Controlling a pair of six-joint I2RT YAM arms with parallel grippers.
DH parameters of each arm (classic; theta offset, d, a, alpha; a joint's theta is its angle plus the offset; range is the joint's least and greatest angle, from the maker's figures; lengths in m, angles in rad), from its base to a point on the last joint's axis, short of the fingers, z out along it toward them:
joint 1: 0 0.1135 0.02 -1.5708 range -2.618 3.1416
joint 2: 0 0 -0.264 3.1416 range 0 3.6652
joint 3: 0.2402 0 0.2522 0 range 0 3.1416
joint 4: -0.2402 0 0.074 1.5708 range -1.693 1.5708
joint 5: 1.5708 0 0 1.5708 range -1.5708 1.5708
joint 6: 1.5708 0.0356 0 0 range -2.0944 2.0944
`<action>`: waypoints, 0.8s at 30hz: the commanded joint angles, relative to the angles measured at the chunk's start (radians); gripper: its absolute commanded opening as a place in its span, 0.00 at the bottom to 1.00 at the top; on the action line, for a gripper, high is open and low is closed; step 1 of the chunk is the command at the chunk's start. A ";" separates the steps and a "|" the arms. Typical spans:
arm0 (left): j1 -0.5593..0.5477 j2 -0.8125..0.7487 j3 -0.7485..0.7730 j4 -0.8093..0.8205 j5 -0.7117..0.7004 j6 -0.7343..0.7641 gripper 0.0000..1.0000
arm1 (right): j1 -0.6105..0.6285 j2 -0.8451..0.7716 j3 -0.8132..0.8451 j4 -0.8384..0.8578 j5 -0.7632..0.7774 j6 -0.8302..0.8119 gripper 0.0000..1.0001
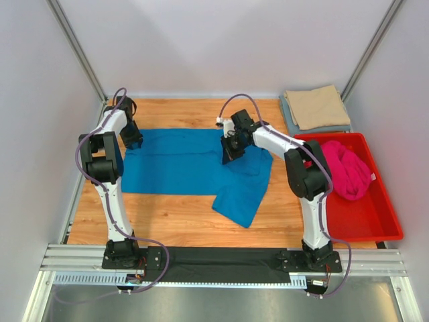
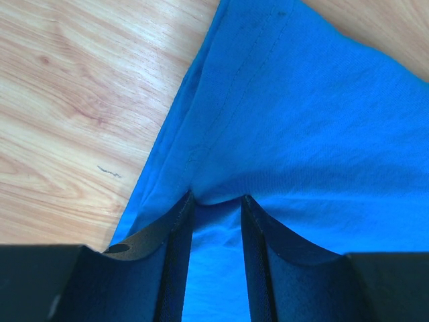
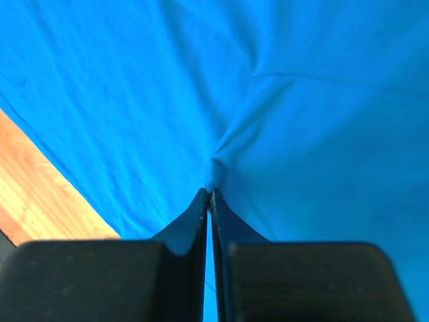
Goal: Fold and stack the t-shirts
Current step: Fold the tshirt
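Wood worktop betw white walls, blue t-shirt spread across mid; L fingers part open and R fingers clamped on it.

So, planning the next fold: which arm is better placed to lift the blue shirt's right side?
Right, likely: right claw is shut on the blue t-shirt there; left claw sits at its far-left edge.

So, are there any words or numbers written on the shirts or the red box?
None: no word, number, brand or sign can be read in any view.
The blue t-shirt, pink t-shirt, tan t-shirt and red bin all look plain.
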 commanded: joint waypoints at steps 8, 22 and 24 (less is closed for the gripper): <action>0.002 -0.025 0.000 -0.064 -0.010 -0.029 0.42 | 0.013 -0.155 -0.084 0.005 0.251 0.143 0.34; 0.002 -0.076 0.082 0.060 0.185 -0.006 0.42 | -0.273 0.020 0.163 0.059 0.222 0.286 0.45; 0.002 -0.084 0.086 0.053 0.197 -0.006 0.42 | -0.295 0.012 0.162 0.093 0.195 0.321 0.48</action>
